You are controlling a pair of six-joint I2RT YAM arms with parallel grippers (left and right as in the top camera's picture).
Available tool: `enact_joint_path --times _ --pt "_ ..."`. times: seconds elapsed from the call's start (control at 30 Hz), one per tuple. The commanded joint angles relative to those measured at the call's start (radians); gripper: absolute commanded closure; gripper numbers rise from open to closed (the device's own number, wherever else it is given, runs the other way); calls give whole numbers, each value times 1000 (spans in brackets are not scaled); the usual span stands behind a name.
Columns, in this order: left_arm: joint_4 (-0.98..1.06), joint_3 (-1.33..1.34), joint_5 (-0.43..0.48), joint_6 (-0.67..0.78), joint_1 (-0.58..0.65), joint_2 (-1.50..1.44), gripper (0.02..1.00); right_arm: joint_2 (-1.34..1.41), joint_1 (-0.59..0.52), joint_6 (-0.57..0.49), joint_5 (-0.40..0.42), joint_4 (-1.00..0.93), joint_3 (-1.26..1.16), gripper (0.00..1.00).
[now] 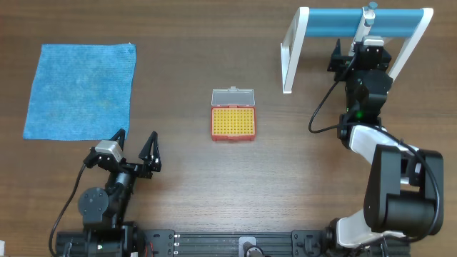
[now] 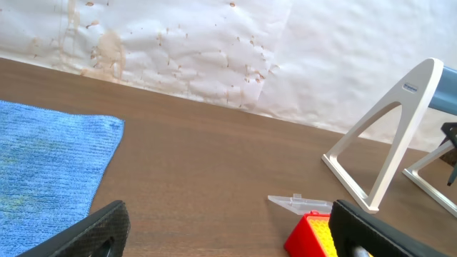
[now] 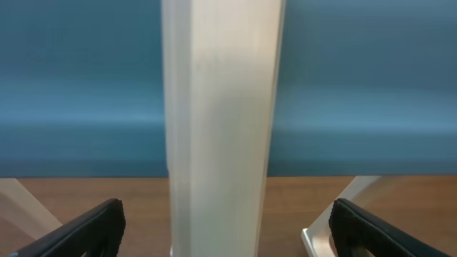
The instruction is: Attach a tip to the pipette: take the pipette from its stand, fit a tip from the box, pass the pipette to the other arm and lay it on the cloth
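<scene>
My right fingers (image 3: 89,230) are spread wide and grasp nothing. The pipette (image 3: 221,128) rises as a pale upright column between them with a gap on either side, so neither finger touches it. Behind it runs the blue bar of the stand (image 3: 371,93). From above I see the pipette (image 1: 369,13) hanging on that bar near its middle, and my right fingers (image 1: 335,56) are brought up close in front of the stand (image 1: 335,23) at the far right of the counter (image 1: 214,193). The stand is a white frame whose slanted legs rest on the counter. My left fingers (image 1: 151,148) are released too, parted in a wide V and holding nothing. They are held up near my left arm's base, well apart from every one of the task's things. The cloth (image 1: 80,91) lies flat at the far left of the counter, blue and roughly square. The tip box (image 1: 233,118) sits near the middle, between the cloth and the stand. Its clear lid is folded open toward the far side, and rows of yellow tips show in a red-orange base. From my left wrist I look past my left fingers (image 2: 100,230) over a corner of the cloth (image 2: 43,164). In that view I also see the edge of the tip box (image 2: 310,232) with its lid lying back, and one white leg of the stand (image 2: 389,143) beyond it.
</scene>
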Motion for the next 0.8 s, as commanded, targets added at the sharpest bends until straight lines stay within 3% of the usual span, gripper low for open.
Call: enact_joint_path --times 0.03,0.33,0.37,0.4,0.43,0.8 --pt "-7 -2 -5 -8 4 -5 115 23 -3 22 -6 8 37 77" --pt "-7 -2 -5 -8 4 -5 115 23 -3 11 -7 1 36 132" --pt "-7 -2 -5 -8 4 -5 115 23 -3 11 -7 1 36 240" --pt "-7 -2 -5 -7 4 -5 115 23 -3 11 -7 1 36 634" --pt "-7 -2 -5 -8 4 -5 115 23 -3 11 -7 1 36 904" --pt "-7 -2 -5 -8 4 -5 115 21 -3 12 -10 5 36 923"
